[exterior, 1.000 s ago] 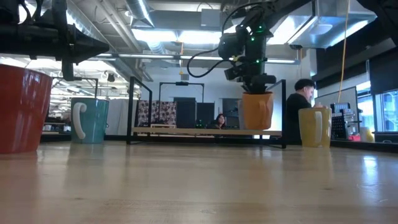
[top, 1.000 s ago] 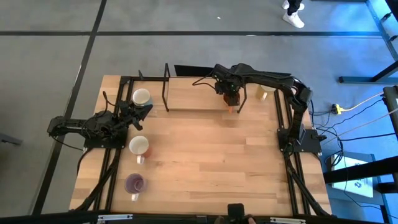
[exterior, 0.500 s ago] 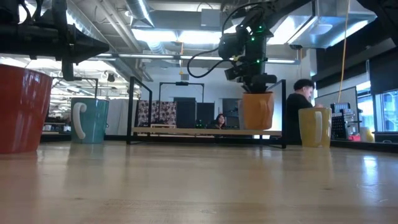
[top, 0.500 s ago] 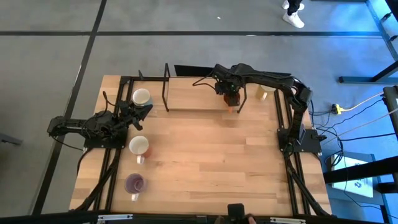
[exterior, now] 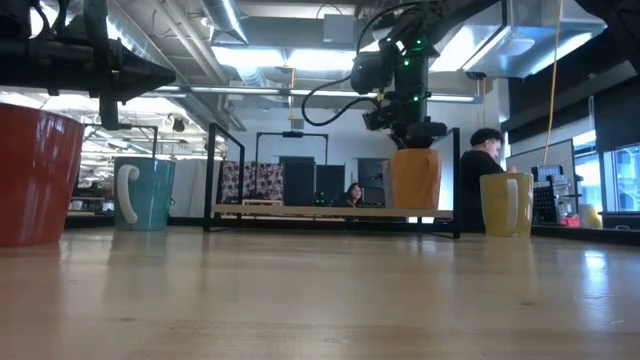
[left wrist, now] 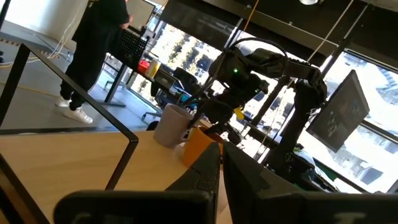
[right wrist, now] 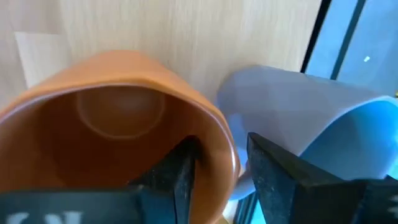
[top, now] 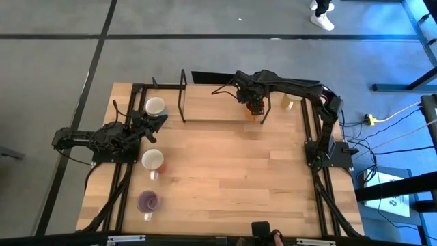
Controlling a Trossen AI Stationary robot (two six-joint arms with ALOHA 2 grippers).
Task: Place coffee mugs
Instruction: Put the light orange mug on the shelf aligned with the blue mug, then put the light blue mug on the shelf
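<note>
orange mug (exterior: 414,178) stands upright, mouth up, round and glossy, at the table's far edge; right gripper (top: 255,104) has let go of its rim. left gripper (top: 158,121) waits beside a teal mug (top: 156,106), fingers closed.

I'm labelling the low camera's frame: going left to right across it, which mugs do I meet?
Red mug → teal mug → orange mug, released by the right gripper → yellow mug.
</note>
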